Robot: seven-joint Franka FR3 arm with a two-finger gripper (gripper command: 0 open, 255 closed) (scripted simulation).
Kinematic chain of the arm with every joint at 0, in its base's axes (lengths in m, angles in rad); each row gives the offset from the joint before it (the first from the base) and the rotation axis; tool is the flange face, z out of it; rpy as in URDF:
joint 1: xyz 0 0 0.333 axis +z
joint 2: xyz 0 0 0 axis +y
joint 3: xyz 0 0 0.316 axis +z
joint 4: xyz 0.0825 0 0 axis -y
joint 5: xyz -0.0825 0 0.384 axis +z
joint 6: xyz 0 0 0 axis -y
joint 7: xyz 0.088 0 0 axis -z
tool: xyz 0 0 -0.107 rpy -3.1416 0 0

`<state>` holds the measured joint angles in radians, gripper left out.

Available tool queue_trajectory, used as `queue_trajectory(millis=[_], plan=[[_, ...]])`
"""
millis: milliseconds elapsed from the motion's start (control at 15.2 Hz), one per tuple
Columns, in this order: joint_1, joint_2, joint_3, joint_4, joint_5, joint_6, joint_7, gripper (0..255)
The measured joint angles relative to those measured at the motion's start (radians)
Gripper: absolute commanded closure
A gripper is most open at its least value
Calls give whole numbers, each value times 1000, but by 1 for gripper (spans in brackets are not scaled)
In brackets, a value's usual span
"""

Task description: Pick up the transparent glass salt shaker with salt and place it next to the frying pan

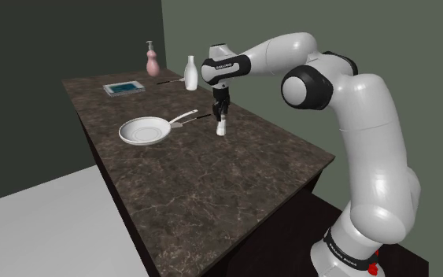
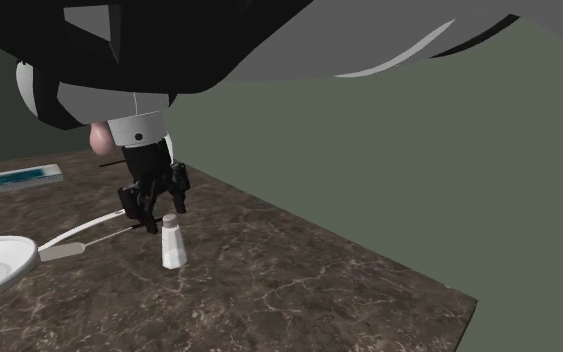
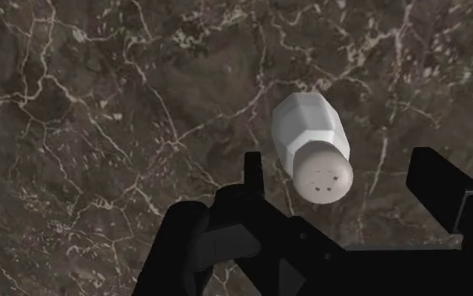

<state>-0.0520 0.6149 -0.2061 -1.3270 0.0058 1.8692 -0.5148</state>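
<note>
1. Arm (image 1: 369, 134): lettering on the base band, unreadable.
2. Dark marbled counter (image 1: 212, 189).
3. White frying pan (image 1: 143, 131): left of the shaker, shoulder view.
4. Gripper (image 3: 342, 164): fingers wide apart, gripping nothing.
5. White salt shaker (image 3: 310, 139): upright on the counter beneath the gripper, near the pan handle. Wrist view resolves the cap holes.

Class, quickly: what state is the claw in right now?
Claw: open, holding nothing; the white faceted salt shaker stands beneath its spread fingers, not clasped.

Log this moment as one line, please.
gripper: fingers open, above salt shaker | salt shaker: upright on countertop, unheld | frying pan: handle points toward shaker
</note>
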Motion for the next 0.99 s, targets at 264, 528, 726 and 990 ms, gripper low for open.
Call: queue_trajectory(millis=[264,528,726,990], plan=[[0,0,0,0,0,0,0,0],[-1,1,0,101,0,-98,-1,0],[1,-5,0,115,-1,-119,1,0],[1,-5,0,119,-1,-124,1,0]])
